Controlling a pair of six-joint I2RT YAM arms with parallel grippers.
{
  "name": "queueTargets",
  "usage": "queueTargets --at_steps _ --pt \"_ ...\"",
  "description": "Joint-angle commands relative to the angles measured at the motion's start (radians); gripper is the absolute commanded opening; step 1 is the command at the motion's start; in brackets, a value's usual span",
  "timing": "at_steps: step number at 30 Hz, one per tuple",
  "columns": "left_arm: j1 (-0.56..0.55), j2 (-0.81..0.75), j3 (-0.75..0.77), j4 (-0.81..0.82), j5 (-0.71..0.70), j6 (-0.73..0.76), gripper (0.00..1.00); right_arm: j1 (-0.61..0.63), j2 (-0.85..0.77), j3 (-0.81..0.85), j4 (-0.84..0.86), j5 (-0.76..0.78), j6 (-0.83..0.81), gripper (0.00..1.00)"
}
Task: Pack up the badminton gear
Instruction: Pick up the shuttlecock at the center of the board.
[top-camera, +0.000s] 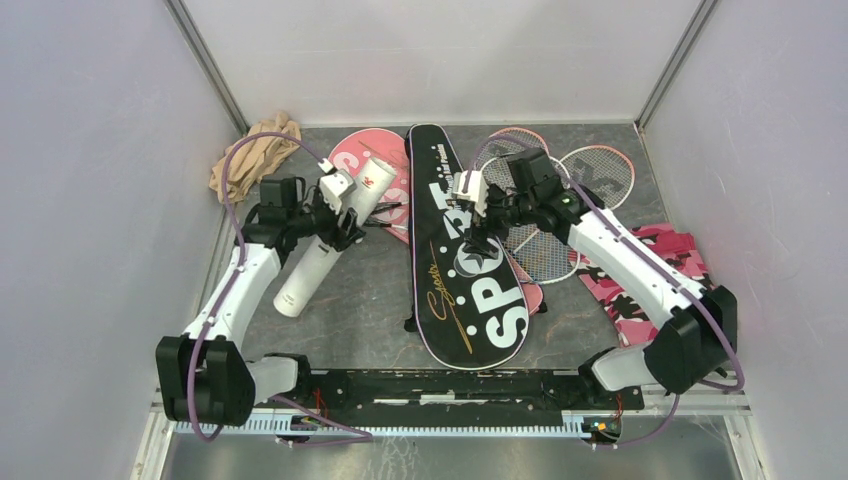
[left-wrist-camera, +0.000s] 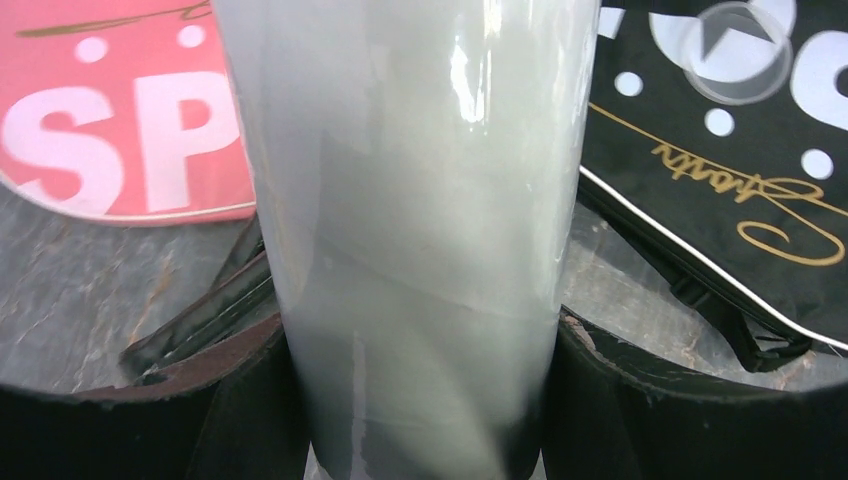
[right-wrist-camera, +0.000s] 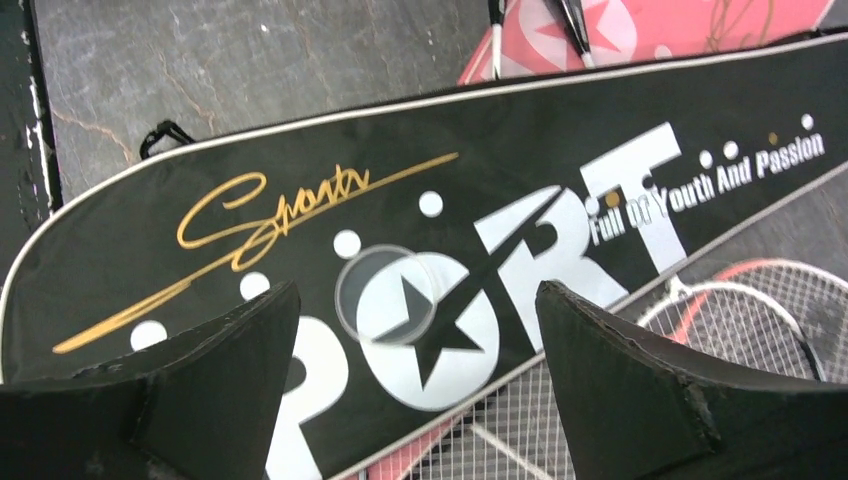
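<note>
Glossy white tube (left-wrist-camera: 420, 180) clamped in L gripper (left-wrist-camera: 420, 420), R gripper (right-wrist-camera: 415, 390) spread wide over black SPORT bag (right-wrist-camera: 560, 130), gold script

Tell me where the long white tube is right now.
Top view, left side: the white tube slants with its far end over the pink bag, left of the black bag, clamped in the left gripper.

A crumpled beige cloth (top-camera: 252, 152) is shown in the far left corner of the dark grey, marbled desk (top-camera: 370, 300). A pink camouflage-patterned cloth (top-camera: 628, 318) is laid flat near the right edge, well apart from the beige one. The desk is enclosed on three sides by pale wall panels (top-camera: 90, 200).
</note>
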Motion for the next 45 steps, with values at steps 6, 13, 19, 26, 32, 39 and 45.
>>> queueTargets --at_steps 6,13,19,26,32,39,45 --pt "0.16 -0.023 0.095 0.05 -0.06 -0.139 0.02 0.14 0.201 0.128 0.203 0.026 0.173 0.91" --pt "0.222 -0.027 0.117 0.048 -0.097 -0.165 0.02 0.241 0.353 0.265 0.224 0.066 0.195 0.91" --pt "0.315 -0.045 0.085 0.071 -0.082 -0.236 0.02 0.29 0.441 0.334 0.241 0.074 0.224 0.91" --pt "0.439 -0.071 0.058 0.081 -0.062 -0.297 0.02 0.353 0.504 0.382 0.262 0.14 0.23 0.9" --pt "0.527 -0.071 0.07 0.084 -0.065 -0.348 0.02 0.386 0.596 0.479 0.264 0.192 0.233 0.88" --pt "0.55 -0.077 0.082 0.066 -0.084 -0.345 0.02 0.431 0.699 0.558 0.307 0.232 0.222 0.85" --pt "0.55 -0.102 0.077 0.065 -0.08 -0.344 0.02 0.456 0.806 0.65 0.325 0.3 0.19 0.82"
